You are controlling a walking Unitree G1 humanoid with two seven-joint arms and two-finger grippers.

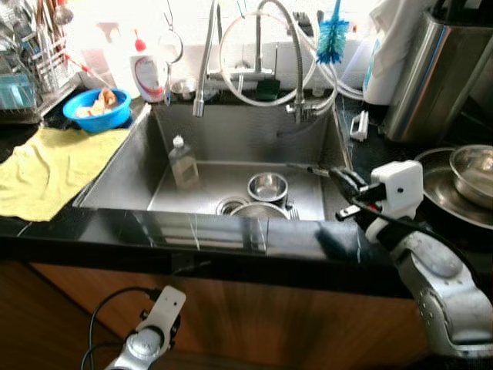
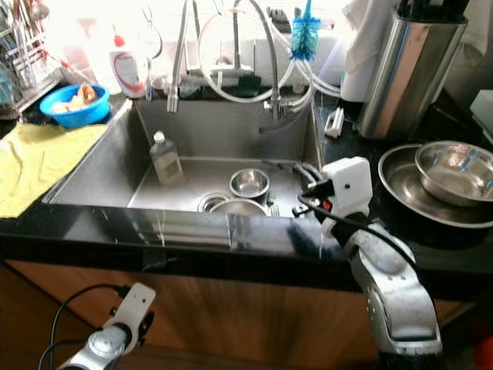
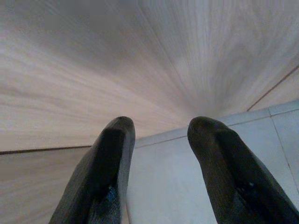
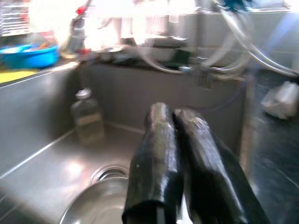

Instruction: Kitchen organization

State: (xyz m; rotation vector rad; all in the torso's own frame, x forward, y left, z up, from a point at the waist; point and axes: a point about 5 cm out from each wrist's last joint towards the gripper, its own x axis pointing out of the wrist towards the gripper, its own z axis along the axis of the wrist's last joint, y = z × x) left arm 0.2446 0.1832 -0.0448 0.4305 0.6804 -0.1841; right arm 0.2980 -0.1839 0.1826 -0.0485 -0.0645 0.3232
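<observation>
Right gripper poised at the sink's right rim, fingers pressed together on nothing.

The right gripper (image 1: 308, 169) reaches over the sink (image 1: 139, 154) wall with its black fingers (image 4: 159, 158) closed and empty, seemingly lined up toward the steel bowls (image 1: 267, 186) near the drain, likely the next things to clear. A clear bottle (image 1: 182, 161) stands upright farther left in the basin. Stacked steel dishes (image 2: 454, 169) wait on the counter to the right. The left gripper (image 3: 159, 163) hangs idle by the wooden cabinet front, fingers apart.
</observation>
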